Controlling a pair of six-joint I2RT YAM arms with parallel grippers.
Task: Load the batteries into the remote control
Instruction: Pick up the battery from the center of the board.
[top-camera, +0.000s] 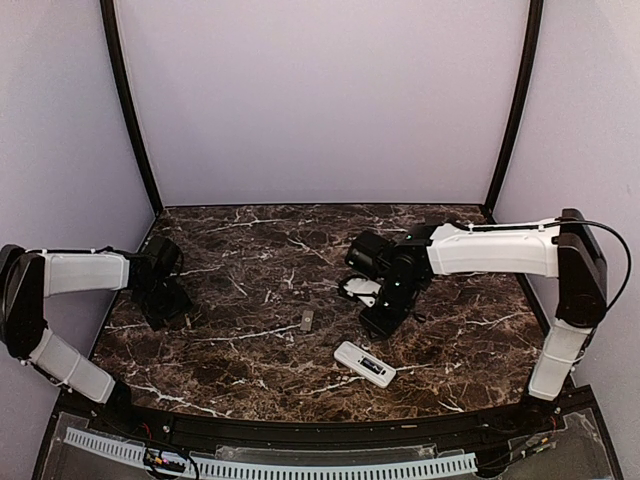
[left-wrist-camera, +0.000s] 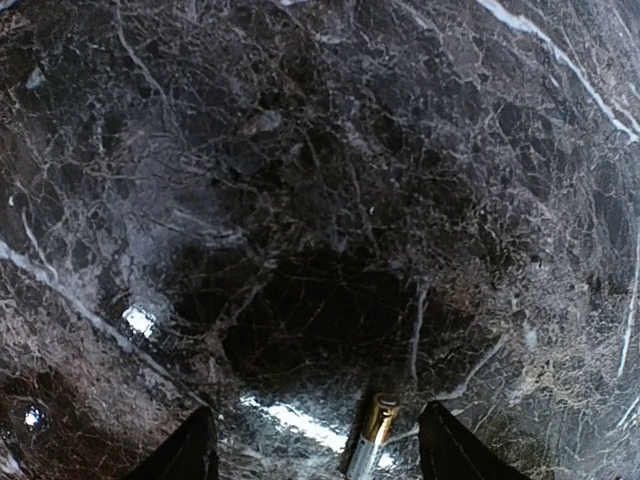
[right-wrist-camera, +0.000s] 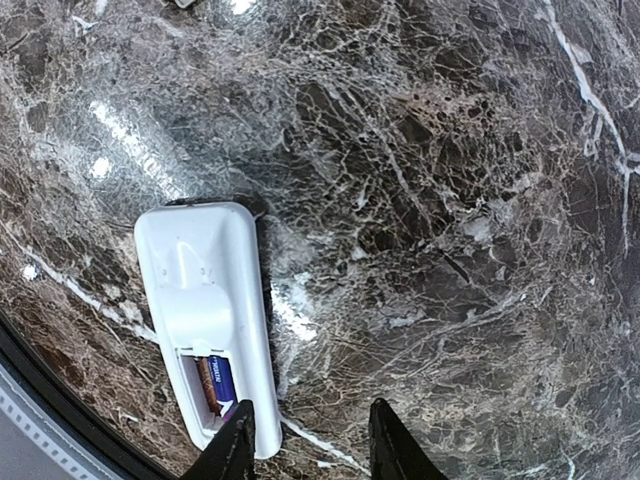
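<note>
Remote control (right-wrist-camera: 200, 300) bay (right-wrist-camera: 192, 372) holds one battery (right-wrist-camera: 214, 385); left pincer (left-wrist-camera: 315, 430) gapes around second battery (left-wrist-camera: 375, 430), right pincer (right-wrist-camera: 310, 420) gapes empty.

Dark marble table (top-camera: 250, 262), lilac walls (top-camera: 320, 100)

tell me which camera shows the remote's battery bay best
The right wrist view: the remote control lies back up, close, its bay open with one battery inside. The top external view shows the remote control small, the bay only a dark patch. The left wrist view does not show it.
</note>
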